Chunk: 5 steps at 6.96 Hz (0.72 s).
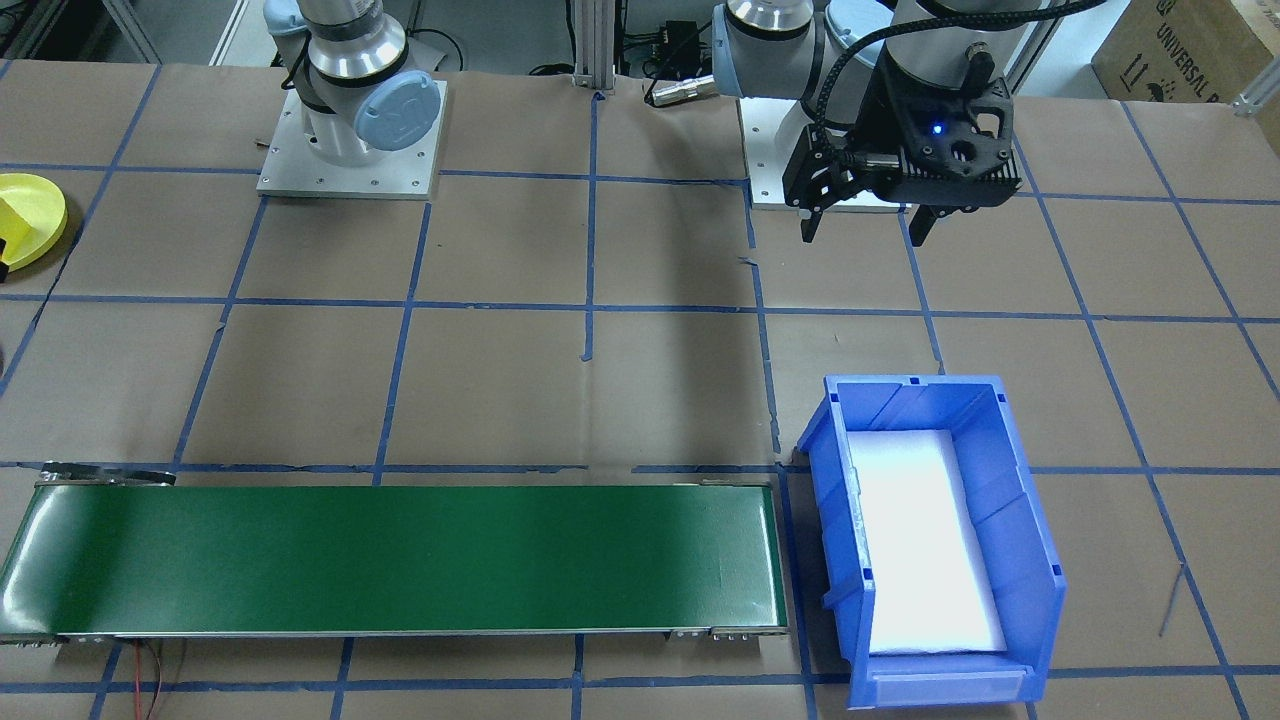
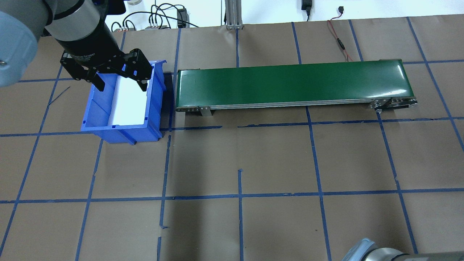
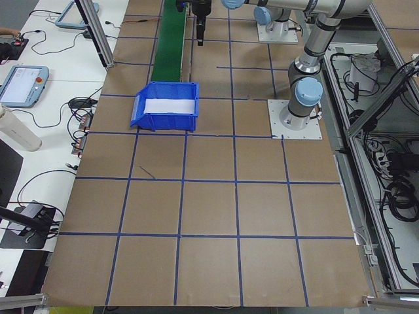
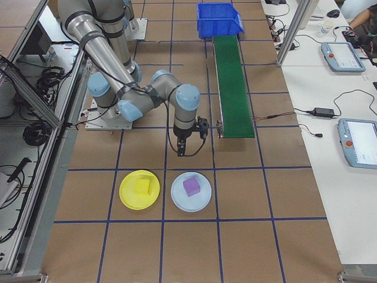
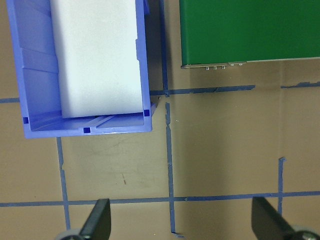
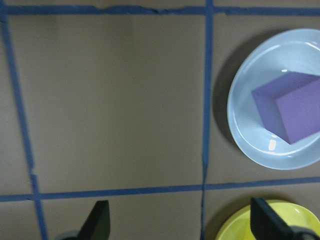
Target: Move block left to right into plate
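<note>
On surface: yellow plate (image 4: 139, 189) holding yellow block (image 4: 142, 186); right gripper (image 4: 181, 152) hovering nearby, jaws apart, empty; left gripper (image 2: 119, 84) hanging above table beside blue bin (image 2: 123, 127), jaws apart.

I have six views. The front camera looks steeply down at the robot from across the table, with the green conveyor belt (image 1: 395, 560) near its lower edge. The overhead camera looks from behind the robot, so the same belt (image 2: 293, 84) lies at the far side. Both show the blue bin (image 1: 935, 545) at the belt's end. The left side camera looks along the table, the bin (image 3: 165, 104) before the belt. The right side camera looks from the opposite end, the belt (image 4: 232, 85) before the bin. My left wrist camera looks straight down, close, on the bin and the belt's end. My right wrist camera looks down, close, on two plates; the yellow plate (image 6: 265, 222) appears also in the right side view.
</note>
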### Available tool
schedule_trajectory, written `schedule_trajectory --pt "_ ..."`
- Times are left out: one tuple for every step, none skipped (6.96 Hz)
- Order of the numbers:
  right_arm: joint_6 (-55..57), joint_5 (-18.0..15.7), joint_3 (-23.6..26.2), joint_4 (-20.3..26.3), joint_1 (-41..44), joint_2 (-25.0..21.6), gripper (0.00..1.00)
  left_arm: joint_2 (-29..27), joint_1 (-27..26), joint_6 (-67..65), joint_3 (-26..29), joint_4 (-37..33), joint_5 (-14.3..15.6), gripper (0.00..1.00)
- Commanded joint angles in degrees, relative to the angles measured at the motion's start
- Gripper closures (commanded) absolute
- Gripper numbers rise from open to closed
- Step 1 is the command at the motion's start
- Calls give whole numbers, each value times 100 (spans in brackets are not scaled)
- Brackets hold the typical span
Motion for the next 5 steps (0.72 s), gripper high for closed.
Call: schedule_trajectory --pt "1514 -40 -568 1270 1352 -584 0 0 7 8 0 0 5 0" --pt "2295 -58 -831 1805 1889 -813 0 0 7 0 0 0 5 0" --pt "2938 -23 -1112 2168 2408 -841 0 0 -2 8 0 0 -3 0" --pt "3362 -23 -1237 2215 3092 -815 0 0 6 -18 0 0 -3 0" --pt "3897 38 -1238 2198 3821 -745 0 0 7 -18 9 0 -3 0"
